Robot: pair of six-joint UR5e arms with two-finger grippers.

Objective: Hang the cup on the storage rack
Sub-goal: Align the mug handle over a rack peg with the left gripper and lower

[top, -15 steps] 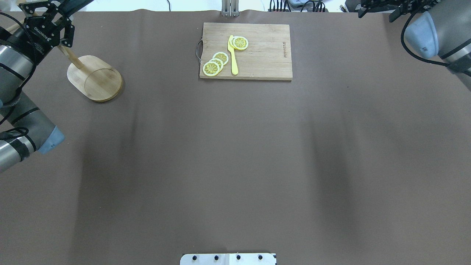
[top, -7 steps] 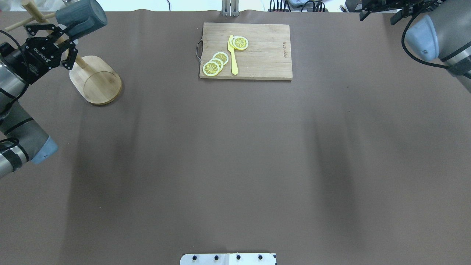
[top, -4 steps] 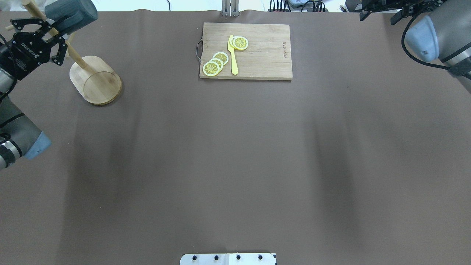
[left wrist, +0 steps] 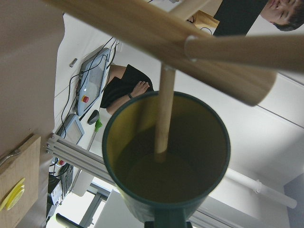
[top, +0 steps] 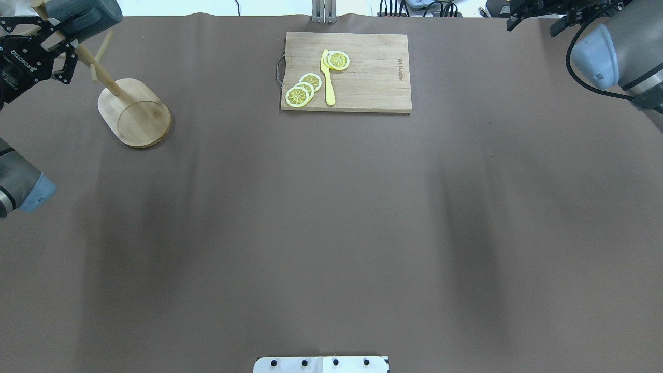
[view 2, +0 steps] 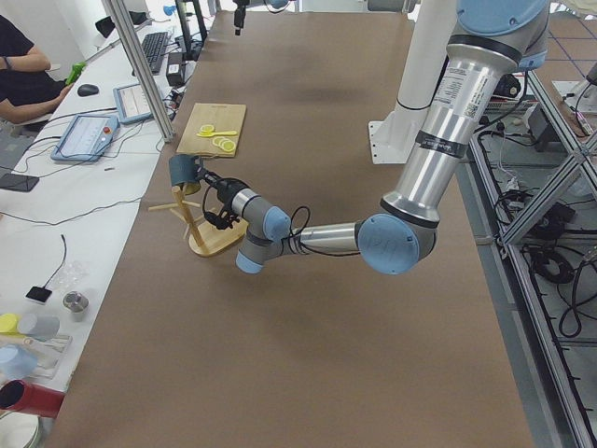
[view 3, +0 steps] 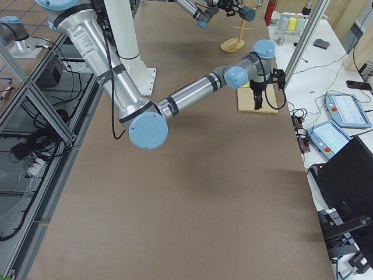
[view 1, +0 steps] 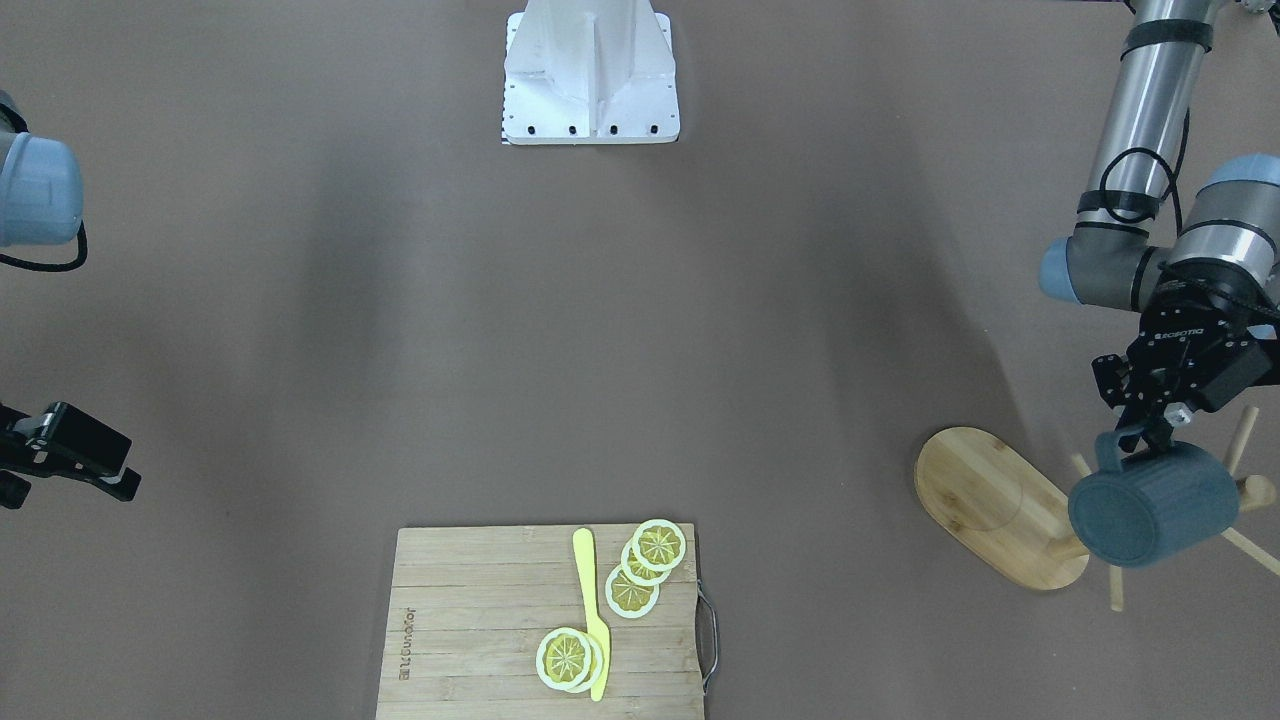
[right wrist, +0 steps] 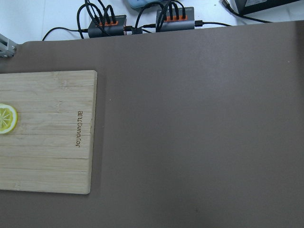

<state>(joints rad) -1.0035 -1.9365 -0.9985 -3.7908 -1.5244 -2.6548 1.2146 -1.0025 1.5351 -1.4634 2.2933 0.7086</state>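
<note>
Fingers of the left gripper, partly masked by the handle of the cup, look pinched on it, the cup sideways by the top of the storage rack, one peg inside its mouth. The right gripper is cut off; its fingers are wide open

"ROBOTIQ" on left tool

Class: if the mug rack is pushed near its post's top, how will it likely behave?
Likely stiff: the rack looks solid wood. It may tip rather than slide, its tall post standing at one end of the base. The left claw holds the cup high among the pegs, so a sideways tug could topple it.
</note>
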